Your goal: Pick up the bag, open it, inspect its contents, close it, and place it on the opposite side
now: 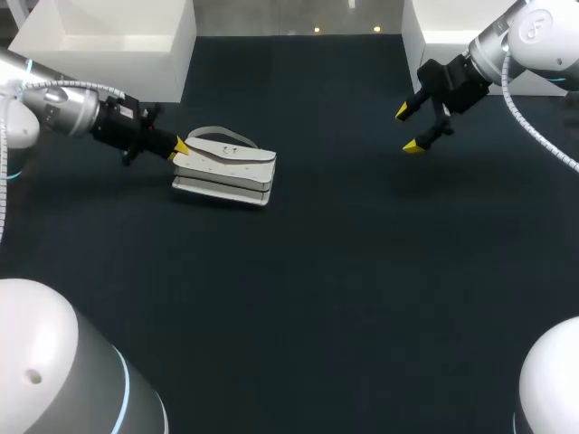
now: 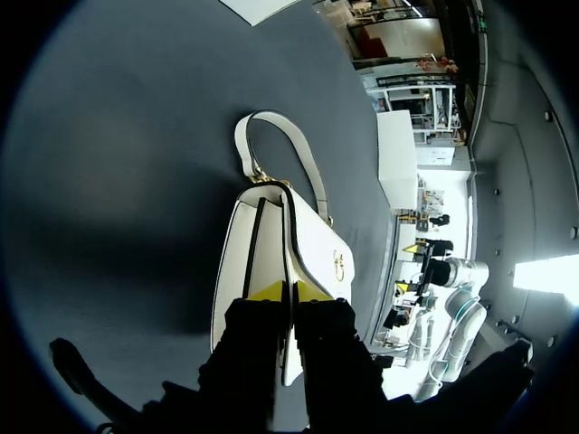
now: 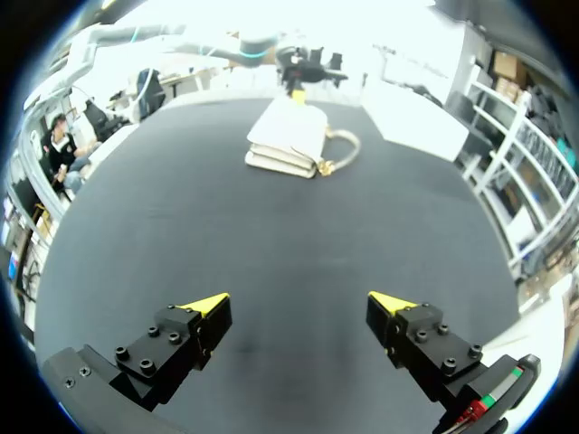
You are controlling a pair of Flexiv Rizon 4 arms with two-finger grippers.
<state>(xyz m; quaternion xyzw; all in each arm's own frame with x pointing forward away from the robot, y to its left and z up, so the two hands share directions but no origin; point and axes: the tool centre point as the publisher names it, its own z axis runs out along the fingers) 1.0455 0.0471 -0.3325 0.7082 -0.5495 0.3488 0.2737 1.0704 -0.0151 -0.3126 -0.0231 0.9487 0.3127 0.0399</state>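
The dark table (image 1: 344, 289) carries a white box (image 1: 118, 41) at its far left corner and a second white box (image 1: 443, 36) at its far right corner, both well apart from the bag; the bag lies between the two grippers, and the stretch of tabletop ahead of the right one is bare up to the bag; the white handbag (image 1: 226, 167) lies on its side left of the table's middle, near the left box but not touching it, its front flap uppermost and its layered edges showing as dark seams along the side; its curved handle strap (image 1: 222, 134) lies flat beside it on the far side, joined by gold fittings, and a small gold clasp (image 2: 339, 265) sits on the flap; from the right wrist view the handbag (image 3: 288, 136) is far ahead, with the strap (image 3: 342, 149) curling off one end; the left arm comes in low, almost level with the table, and the left gripper (image 1: 180, 149) meets the bag's near end; in its own view the left gripper (image 2: 289, 291) has its yellow tips drawn close together, pinching the flap's edge of the handbag (image 2: 308, 244) between them; the right arm hangs above the table's far right, and the right gripper (image 1: 408, 128) points downward with its fingers spread wide, holding nothing, as its own view of the right gripper (image 3: 299, 302) confirms.
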